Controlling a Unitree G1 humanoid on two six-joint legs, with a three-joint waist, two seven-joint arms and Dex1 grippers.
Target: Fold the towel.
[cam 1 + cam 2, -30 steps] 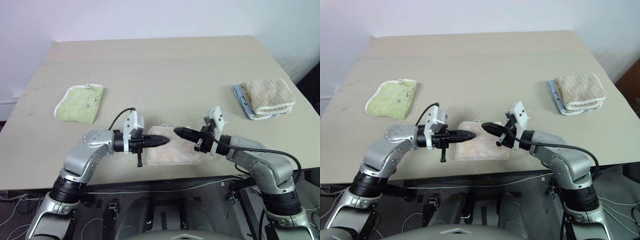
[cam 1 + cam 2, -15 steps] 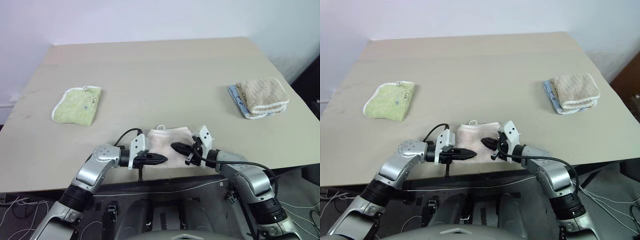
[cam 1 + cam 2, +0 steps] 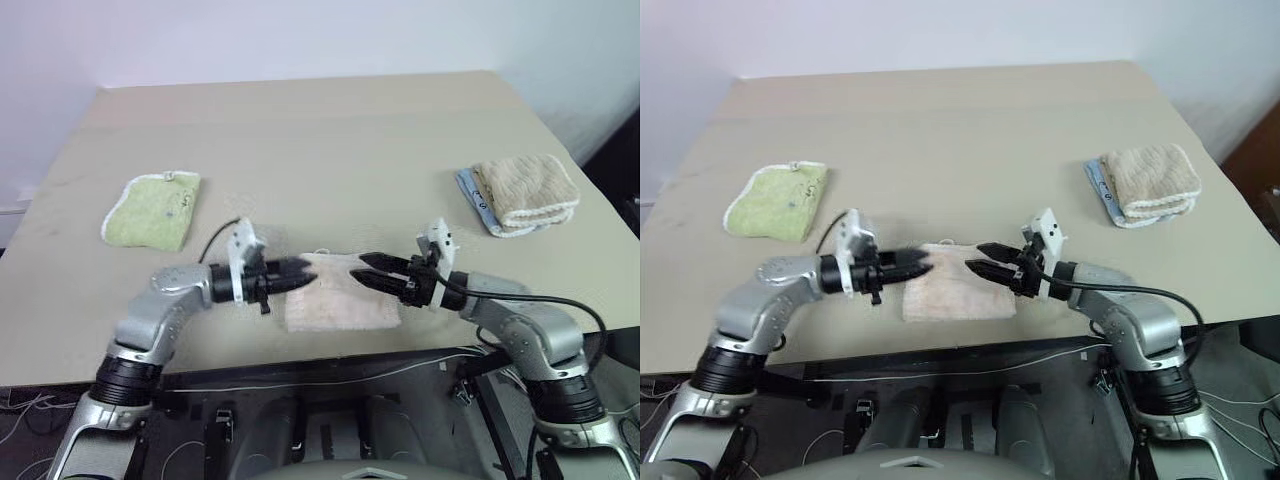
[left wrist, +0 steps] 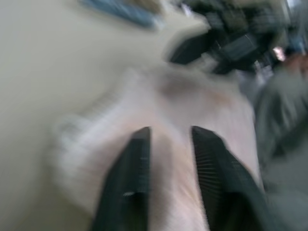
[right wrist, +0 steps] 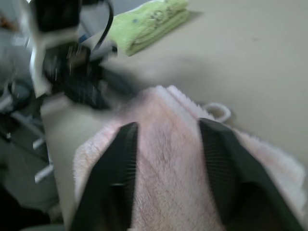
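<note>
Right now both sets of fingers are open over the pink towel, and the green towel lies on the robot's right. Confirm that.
Wrong side: the green towel lies on the robot's left, as the left eye view shows. The rest holds: both sets of fingers are open over the pink towel.

Colours of items on table

Folded towel (image 3: 338,300) was pale pink; second towel (image 3: 153,208) light green with white edging; third towel (image 3: 527,190) beige-tan; table (image 3: 330,140) plain beige.

Towel (image 3: 338,305) pale pink looped terry cloth, matt, tabletop (image 3: 320,140) smooth matt beige laminate, end effector fingers (image 5: 118,178) black ribbed plastic
</note>
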